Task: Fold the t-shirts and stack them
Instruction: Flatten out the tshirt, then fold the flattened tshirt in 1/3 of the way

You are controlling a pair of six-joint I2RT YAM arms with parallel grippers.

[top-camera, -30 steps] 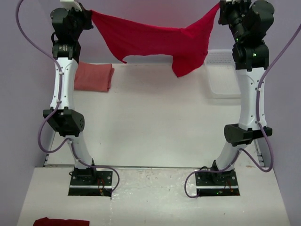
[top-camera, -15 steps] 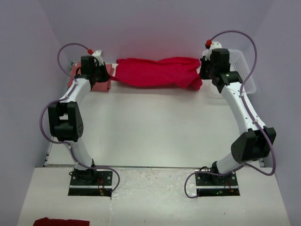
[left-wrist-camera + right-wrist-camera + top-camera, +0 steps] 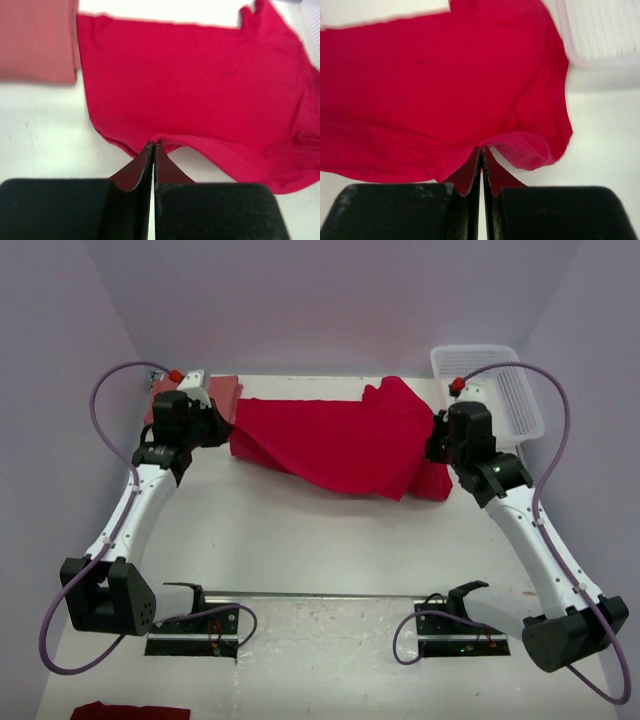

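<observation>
The bright red t-shirt (image 3: 335,445) lies spread and rumpled across the far middle of the table, stretched between both grippers. My left gripper (image 3: 226,430) is shut on its left edge; in the left wrist view the gripper (image 3: 153,145) pinches the hem of the red shirt (image 3: 200,85). My right gripper (image 3: 437,448) is shut on its right edge; in the right wrist view the gripper (image 3: 482,148) pinches the red shirt (image 3: 435,85). The folded salmon-red t-shirt (image 3: 222,390) lies at the far left, also in the left wrist view (image 3: 37,40).
A white lattice basket (image 3: 500,385) stands at the far right, its rim showing in the right wrist view (image 3: 600,35). Another dark red cloth (image 3: 130,710) lies at the near left on the lower shelf. Purple walls close in on both sides.
Both arms came down from high at the back and pulled toward me. The red shirt went from hanging in the air to lying spread on the table.
</observation>
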